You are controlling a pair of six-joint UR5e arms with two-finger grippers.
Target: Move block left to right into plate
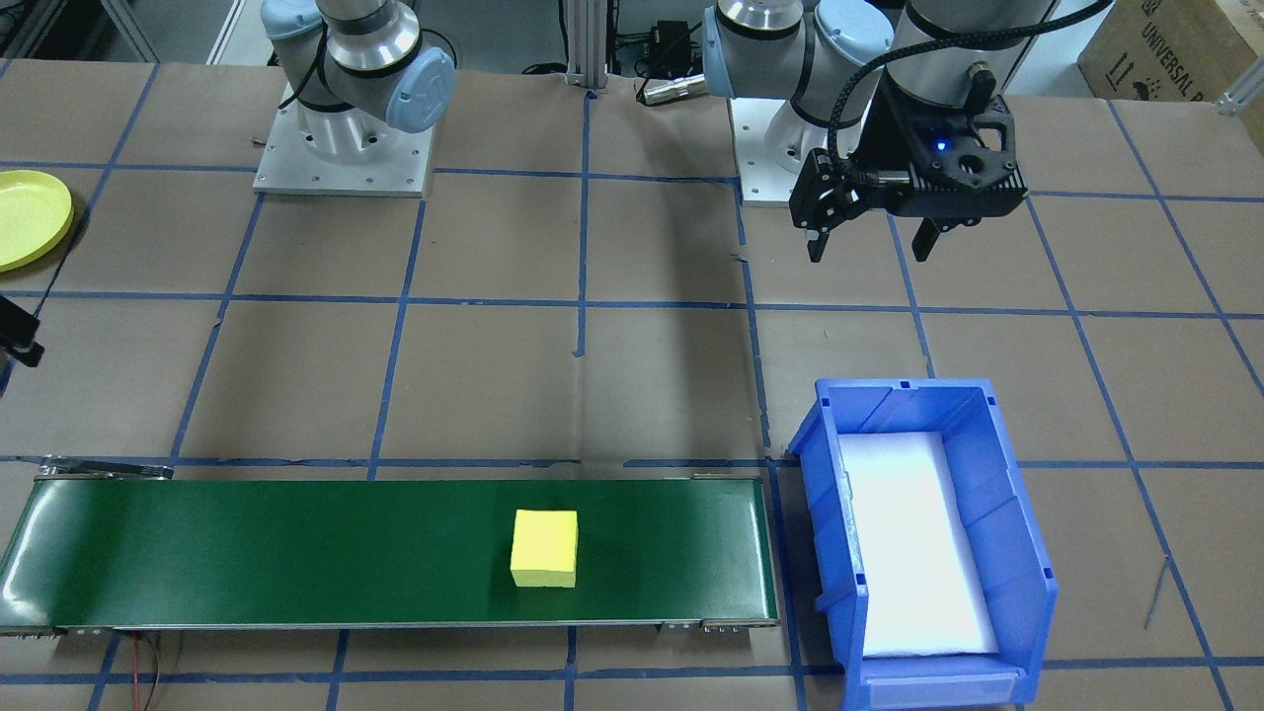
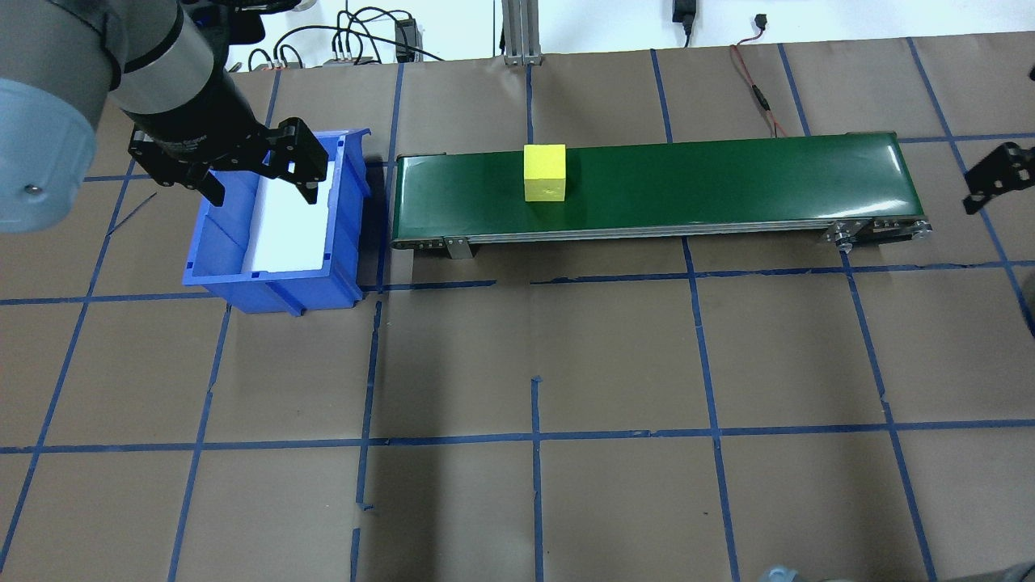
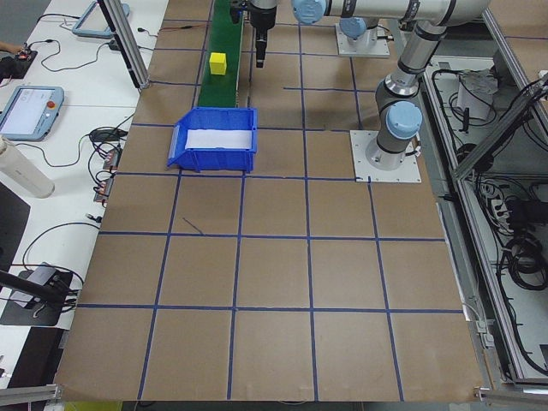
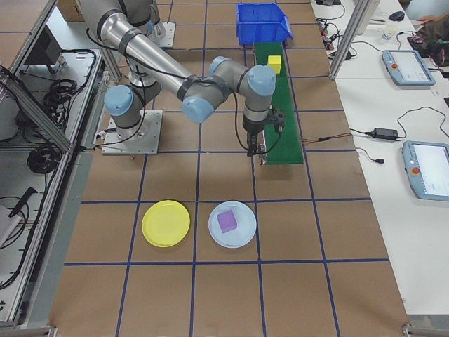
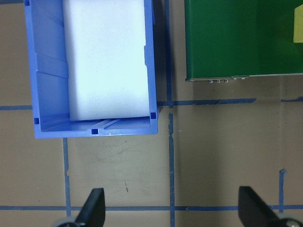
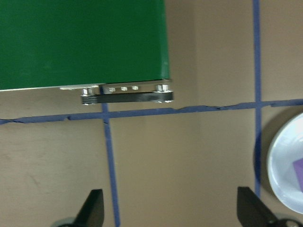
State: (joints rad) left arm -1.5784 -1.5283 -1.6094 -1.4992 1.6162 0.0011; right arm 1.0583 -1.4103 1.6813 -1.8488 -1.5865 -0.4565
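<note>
The block point(image 2: 544, 171) is seen mid-belt, right of the left claw point(image 2: 257, 183); both claws are spread wide, empty.

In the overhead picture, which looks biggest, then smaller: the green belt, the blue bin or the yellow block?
1. Green belt, the longest.
2. Blue bin, partly behind the left gripper.
3. Yellow block, clearly smallest.
</note>
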